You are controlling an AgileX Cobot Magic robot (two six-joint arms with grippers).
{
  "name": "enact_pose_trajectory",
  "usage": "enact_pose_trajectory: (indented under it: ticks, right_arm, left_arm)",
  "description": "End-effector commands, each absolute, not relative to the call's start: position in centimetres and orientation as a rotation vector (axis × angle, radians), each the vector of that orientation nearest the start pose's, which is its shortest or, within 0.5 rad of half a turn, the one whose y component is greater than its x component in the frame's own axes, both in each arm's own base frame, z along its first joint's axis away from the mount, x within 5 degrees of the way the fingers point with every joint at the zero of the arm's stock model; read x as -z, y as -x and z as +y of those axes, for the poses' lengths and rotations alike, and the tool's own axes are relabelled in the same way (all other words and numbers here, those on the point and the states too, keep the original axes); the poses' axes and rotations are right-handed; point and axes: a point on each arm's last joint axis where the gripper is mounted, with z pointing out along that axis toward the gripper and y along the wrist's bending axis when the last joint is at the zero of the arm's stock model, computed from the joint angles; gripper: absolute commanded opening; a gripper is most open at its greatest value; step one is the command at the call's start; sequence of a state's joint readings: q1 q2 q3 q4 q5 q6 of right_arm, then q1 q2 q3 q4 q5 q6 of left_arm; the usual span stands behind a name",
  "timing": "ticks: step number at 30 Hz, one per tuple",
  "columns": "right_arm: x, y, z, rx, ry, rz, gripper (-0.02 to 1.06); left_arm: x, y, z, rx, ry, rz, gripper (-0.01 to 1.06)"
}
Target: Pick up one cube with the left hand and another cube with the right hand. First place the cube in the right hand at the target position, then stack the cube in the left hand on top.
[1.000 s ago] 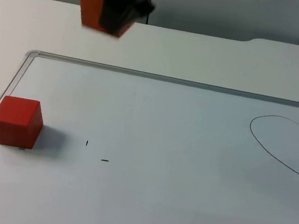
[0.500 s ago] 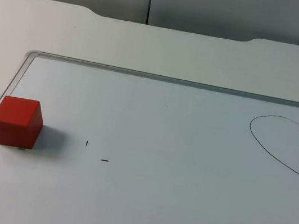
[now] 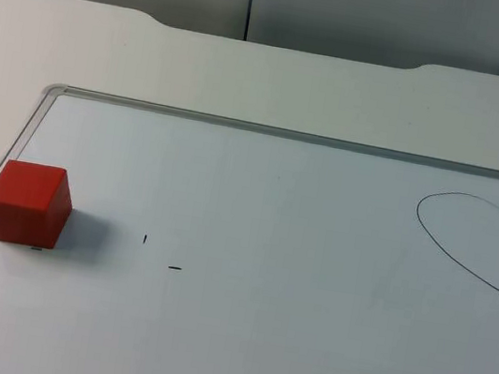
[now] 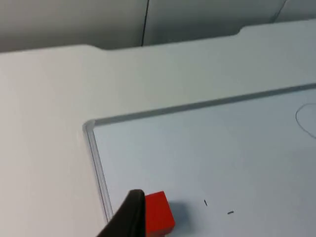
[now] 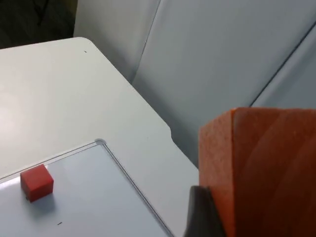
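I see the red cube [image 3: 28, 202] resting on the whiteboard [image 3: 263, 341] by its left edge, near the far-left corner, well apart from the drawn oval [image 3: 478, 244] at the right edge. Left gripper [image 4: 129, 217] is held back from that cube; I cannot tell its finger state. Right gripper [image 5: 200, 212] is clenched on the orange cube [image 5: 261, 170], held high over the tabletop [image 3: 248, 78].

Even, bright, diffuse light overhead. The red matte cube [image 3: 29, 202] on the glossy white board [image 3: 292, 279] casts a soft shadow to its right. No glare. The orange wooden cube [image 5: 264, 168] looms close and soft-focused.
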State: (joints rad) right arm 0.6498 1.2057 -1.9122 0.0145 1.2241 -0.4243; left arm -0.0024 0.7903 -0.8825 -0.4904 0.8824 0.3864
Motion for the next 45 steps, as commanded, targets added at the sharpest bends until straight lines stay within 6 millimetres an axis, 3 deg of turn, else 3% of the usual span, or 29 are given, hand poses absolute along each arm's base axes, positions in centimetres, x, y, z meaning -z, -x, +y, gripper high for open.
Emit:
enact_pose_trajectory:
  ticks: [1,4,5,10,11,15,16,20,28,34,45]
  right_arm:
    - [-55.1,-13.0,9.7,-0.159,0.982,1.751,0.00]
    - [-52.5,-11.8,8.1,-0.131,0.916,1.840,0.00]
    - [-52.5,-11.8,8.1,-0.131,0.916,1.840,0.00]
    - [-47.5,-10.3,6.5,-0.180,0.749,1.930,0.00]
    - [-47.5,-10.3,6.5,-0.180,0.749,1.930,0.00]
    - [-43.3,-9.0,5.5,-0.203,0.709,2.016,0.00]
    - [-43.3,-9.0,5.5,-0.203,0.709,2.016,0.00]
    - [-40.6,-8.2,4.8,-0.201,0.699,2.067,0.00]
    - [-39.9,-8.2,4.9,-0.211,0.701,2.061,0.00]
    - [-40.1,-8.3,5.0,-0.205,0.719,2.025,0.00]
    - [-40.4,-8.5,5.1,-0.207,0.717,1.983,0.00]
  left_arm:
    - [-35.6,-16.2,-3.6,0.425,-0.281,2.227,1.04]
    - [-33.2,-19.3,-3.9,0.474,-0.310,2.335,1.04]
    - [-33.2,-19.3,-3.9,0.474,-0.310,2.335,1.04]
    - [-29.9,-22.7,-4.0,0.514,-0.282,2.474,1.04]
    - [-29.9,-22.7,-4.0,0.514,-0.282,2.474,1.04]
    - [-27.1,-24.7,-4.3,0.543,-0.254,2.580,1.04]
    - [-27.1,-24.7,-4.3,0.543,-0.254,2.580,1.04]
    - [-24.1,-26.3,-5.8,0.569,-0.236,2.681,1.04]
    - [-19.7,-29.9,-7.4,0.338,-0.212,2.879,1.04]
    - [-17.1,-31.1,-7.8,0.362,-0.158,2.944,1.04]
    - [-16.5,-31.7,-9.6,0.306,-0.212,2.861,1.04]
